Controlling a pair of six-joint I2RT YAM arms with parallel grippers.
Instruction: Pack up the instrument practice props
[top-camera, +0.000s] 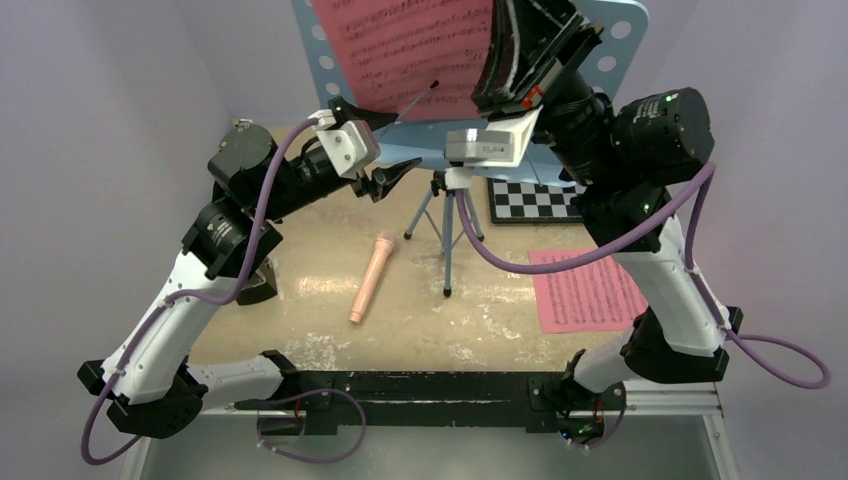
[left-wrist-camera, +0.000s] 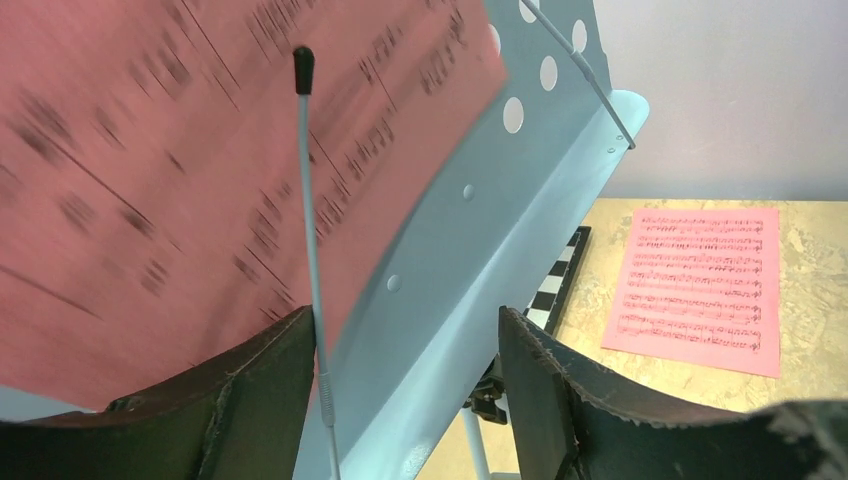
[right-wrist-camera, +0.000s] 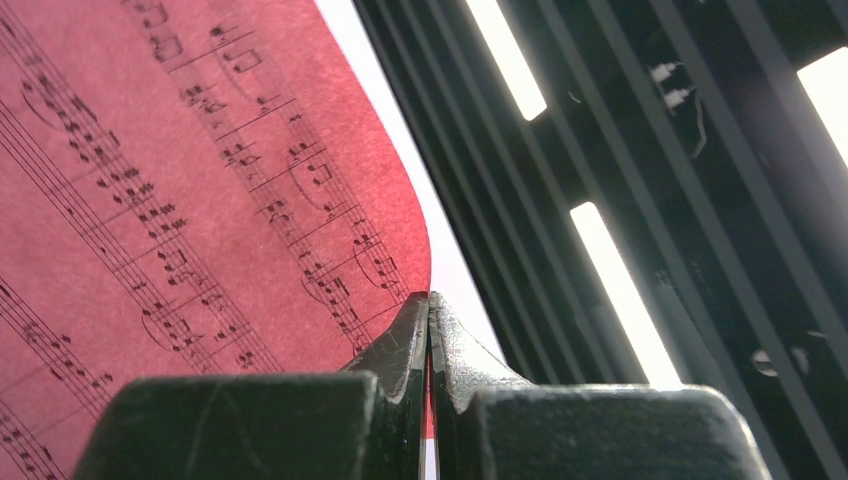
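The light-blue perforated music stand (top-camera: 615, 40) stands on its tripod (top-camera: 447, 235) at the back. A pink sheet-music page (top-camera: 400, 45) leans on it. My right gripper (top-camera: 500, 70) is shut on that page's right edge; the right wrist view shows the page (right-wrist-camera: 200, 180) pinched in my right gripper (right-wrist-camera: 428, 330). My left gripper (top-camera: 385, 142) is open at the stand's lower left. In the left wrist view its fingers (left-wrist-camera: 270, 380) straddle the stand's ledge (left-wrist-camera: 470, 260), and a thin wire page holder (left-wrist-camera: 310, 230) runs along the left finger. The peach-pink microphone (top-camera: 372, 277) and a second pink page (top-camera: 590, 290) lie on the table.
A black-and-white chessboard (top-camera: 535, 200) lies behind the tripod on the right. A dark object (top-camera: 258, 285) sits mostly hidden under my left arm. White walls close in the table on both sides. The arm bases and a black rail (top-camera: 420, 395) line the near edge.
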